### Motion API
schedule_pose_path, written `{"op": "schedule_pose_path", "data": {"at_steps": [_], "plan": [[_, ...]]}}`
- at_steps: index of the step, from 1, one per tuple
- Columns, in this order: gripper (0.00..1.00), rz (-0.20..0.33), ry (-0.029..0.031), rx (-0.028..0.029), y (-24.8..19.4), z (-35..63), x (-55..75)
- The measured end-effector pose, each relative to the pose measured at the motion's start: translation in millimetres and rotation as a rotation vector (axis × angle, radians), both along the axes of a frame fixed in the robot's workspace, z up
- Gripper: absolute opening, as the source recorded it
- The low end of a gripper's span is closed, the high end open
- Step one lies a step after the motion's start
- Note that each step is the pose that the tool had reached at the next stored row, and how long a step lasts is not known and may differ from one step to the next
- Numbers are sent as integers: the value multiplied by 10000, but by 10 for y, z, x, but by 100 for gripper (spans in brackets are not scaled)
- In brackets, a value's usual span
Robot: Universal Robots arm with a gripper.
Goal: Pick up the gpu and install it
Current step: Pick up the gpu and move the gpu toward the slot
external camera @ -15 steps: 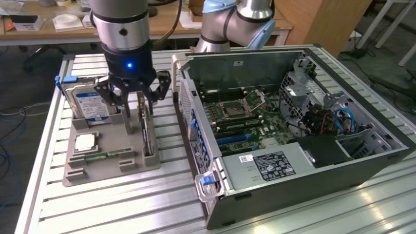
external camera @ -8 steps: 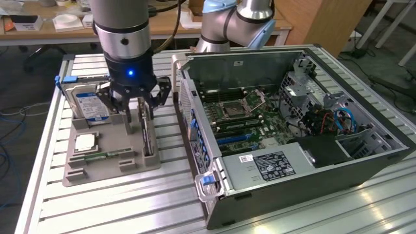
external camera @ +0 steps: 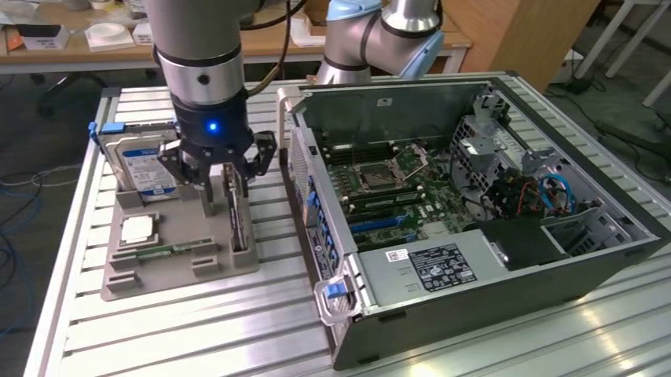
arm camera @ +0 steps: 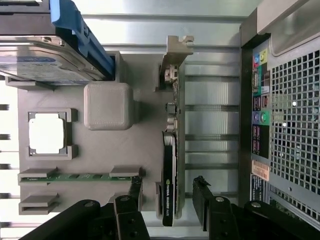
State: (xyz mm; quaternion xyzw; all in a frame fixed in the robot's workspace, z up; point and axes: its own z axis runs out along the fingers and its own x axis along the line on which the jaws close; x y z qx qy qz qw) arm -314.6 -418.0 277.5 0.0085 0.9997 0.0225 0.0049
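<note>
Pincer (arm camera: 167, 200) is wide apart and I'm straddling the gpu (arm camera: 169, 165). It stands on edge in the tray (arm camera: 147, 135).

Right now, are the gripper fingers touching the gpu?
Apart. Wrist view: the open gripper straddles the gpu, with a visible gap between each finger and the card.

This is looking like a robotics laboratory. An open black desktop computer tower (external camera: 472, 204) is lying on a silver slotted aluminium table (external camera: 210, 338). A grey robot arm with light-blue joint caps (external camera: 362, 39) is standing behind it. A long wooden desk (external camera: 63, 56) is carrying white boxes (external camera: 110, 35), and loose cables (external camera: 21, 184) are trailing on the floor.
</note>
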Motion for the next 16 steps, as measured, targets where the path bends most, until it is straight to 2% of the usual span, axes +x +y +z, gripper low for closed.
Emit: {"op": "schedule_pose_path", "data": {"at_steps": [5, 16], "plan": [[53, -11, -1, 1, 48, -74, 2], [53, -17, -1, 1, 49, -250, 11]]}}
